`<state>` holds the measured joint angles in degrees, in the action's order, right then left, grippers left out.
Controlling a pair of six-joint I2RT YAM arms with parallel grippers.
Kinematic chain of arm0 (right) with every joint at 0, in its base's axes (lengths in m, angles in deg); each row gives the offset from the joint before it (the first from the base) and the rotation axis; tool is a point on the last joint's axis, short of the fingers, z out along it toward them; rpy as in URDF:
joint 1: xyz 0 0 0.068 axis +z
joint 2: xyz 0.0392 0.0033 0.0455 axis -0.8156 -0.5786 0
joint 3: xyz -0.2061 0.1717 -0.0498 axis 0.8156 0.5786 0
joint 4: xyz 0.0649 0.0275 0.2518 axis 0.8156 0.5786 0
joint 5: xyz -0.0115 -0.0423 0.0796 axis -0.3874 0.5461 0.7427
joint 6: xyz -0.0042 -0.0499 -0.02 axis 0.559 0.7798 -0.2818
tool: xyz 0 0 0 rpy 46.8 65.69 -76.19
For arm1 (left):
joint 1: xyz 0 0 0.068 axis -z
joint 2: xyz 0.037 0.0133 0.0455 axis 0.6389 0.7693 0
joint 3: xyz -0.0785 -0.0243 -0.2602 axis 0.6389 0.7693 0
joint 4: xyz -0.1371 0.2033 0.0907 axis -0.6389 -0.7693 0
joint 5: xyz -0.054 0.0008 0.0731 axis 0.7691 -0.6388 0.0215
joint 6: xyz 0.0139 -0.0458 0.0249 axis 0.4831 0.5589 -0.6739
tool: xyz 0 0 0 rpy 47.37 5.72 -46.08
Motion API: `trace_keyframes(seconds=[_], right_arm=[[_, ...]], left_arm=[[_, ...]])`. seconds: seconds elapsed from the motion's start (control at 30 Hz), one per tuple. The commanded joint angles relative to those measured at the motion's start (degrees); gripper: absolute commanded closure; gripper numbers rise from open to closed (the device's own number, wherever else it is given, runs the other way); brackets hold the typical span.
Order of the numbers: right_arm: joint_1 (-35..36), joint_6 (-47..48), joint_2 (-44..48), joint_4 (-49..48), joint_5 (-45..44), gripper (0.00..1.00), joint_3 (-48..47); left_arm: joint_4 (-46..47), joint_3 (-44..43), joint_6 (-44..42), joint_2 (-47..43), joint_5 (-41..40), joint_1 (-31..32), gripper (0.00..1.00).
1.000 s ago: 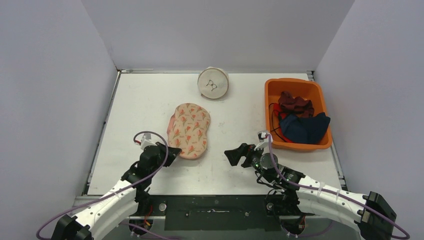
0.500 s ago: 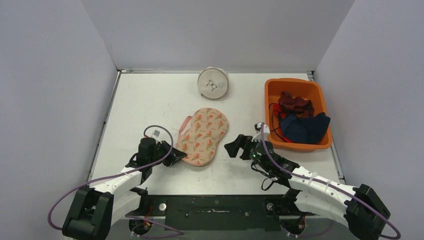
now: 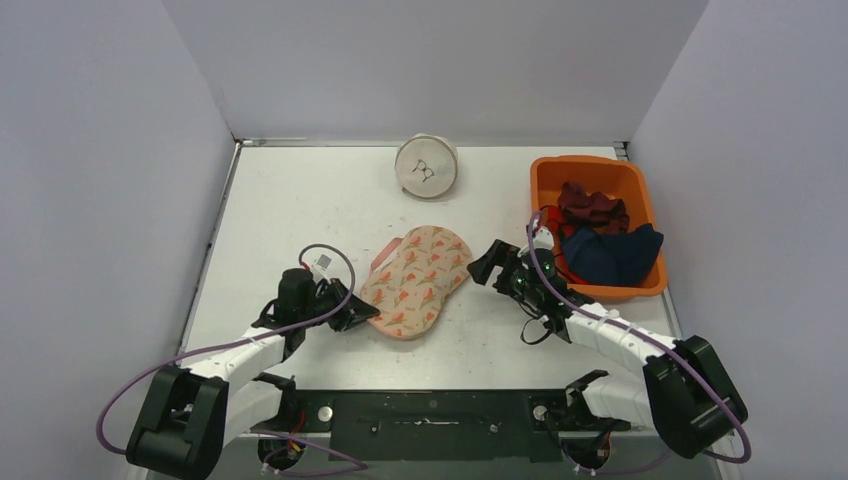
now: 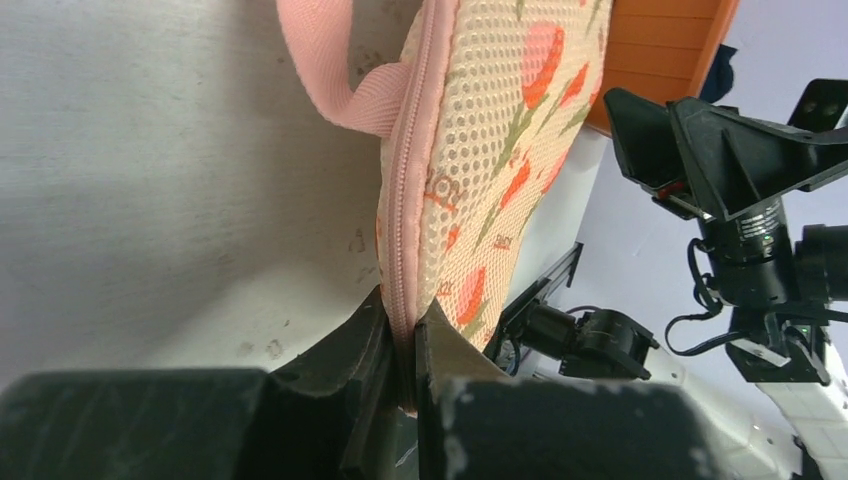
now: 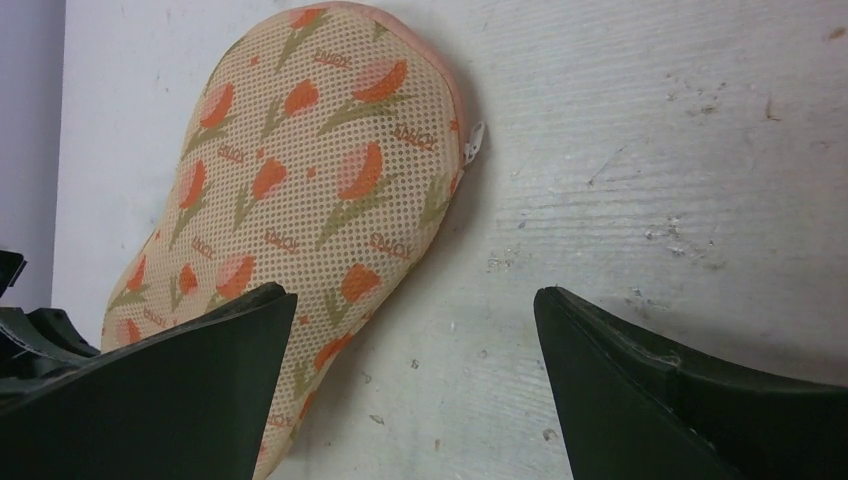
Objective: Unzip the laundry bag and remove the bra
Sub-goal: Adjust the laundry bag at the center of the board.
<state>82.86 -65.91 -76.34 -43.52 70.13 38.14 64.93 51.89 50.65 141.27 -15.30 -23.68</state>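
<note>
**A:** White table (image 3: 300,200), pale grey walls on three sides. From above, the flowered laundry bag (image 3: 418,282) lies flat between the two sets of fingers.

**B:** What's the left gripper (image 3: 366,317) doing?

**A:** It's clamped on the bag's near end. Overhead you only see black fingers meeting fabric. The left wrist camera shows more: the pink zip seam (image 4: 405,200) is pinched right between the fingers (image 4: 447,357). It runs away from them, zipped shut as far as that view goes. A pink strap (image 4: 330,85) loops off to their left.

**B:** And the right gripper (image 3: 488,264)?

**A:** Jaws spread wide, nothing in them, just beside the bag's far end. Its own camera catches what the others miss: a small white zip pull (image 5: 472,143) on the bag's edge, ahead of the fingertips and clear of both.

**B:** Anything else?

**A:** An orange tub (image 3: 537,200) of dark clothes (image 3: 605,250) sits just behind the right fingers. A round white case (image 3: 426,166) lies well beyond both. No view shows what's inside the bag.
</note>
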Motion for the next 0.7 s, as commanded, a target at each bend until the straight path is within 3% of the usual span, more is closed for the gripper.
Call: trace_keyframes(seconds=[0.0, 0.03, 0.1, 0.23, 0.37, 0.53, 0.67], right_arm=[[-0.56, 0.11, -3.36, -5.50, 4.43, 0.06, -3.32], [-0.41, 0.12, -3.36, -5.76, 4.59, 0.06, -3.22], [-0.18, 0.33, -2.72, -5.61, 4.80, 0.06, -2.88], [0.24, 0.86, 0.18, -4.14, 4.58, 0.06, -1.51], [0.70, 1.22, 3.09, -2.63, 4.46, 0.06, -0.42], [1.67, 1.26, 7.55, -1.65, 3.60, 0.06, 1.78], [2.45, 0.91, 9.17, -0.43, 3.42, 0.05, 2.19]], left_arm=[[-3.42, -3.82, -3.10, -0.11, -2.83, -0.05, 1.00], [-4.82, -4.12, -3.32, -1.23, -4.18, 0.05, 0.94], [-8.67, -4.73, -3.36, -4.75, -7.73, 0.45, 0.54], [-20.29, -6.47, -1.75, -14.20, -16.83, 4.04, 0.00], [-26.59, -5.66, 6.21, -22.69, -26.62, 14.07, 0.04], [-25.37, 1.23, 27.01, -32.03, -46.75, 36.82, 0.04], [-26.01, 1.68, 36.62, -30.00, -60.66, 52.37, 0.04]])
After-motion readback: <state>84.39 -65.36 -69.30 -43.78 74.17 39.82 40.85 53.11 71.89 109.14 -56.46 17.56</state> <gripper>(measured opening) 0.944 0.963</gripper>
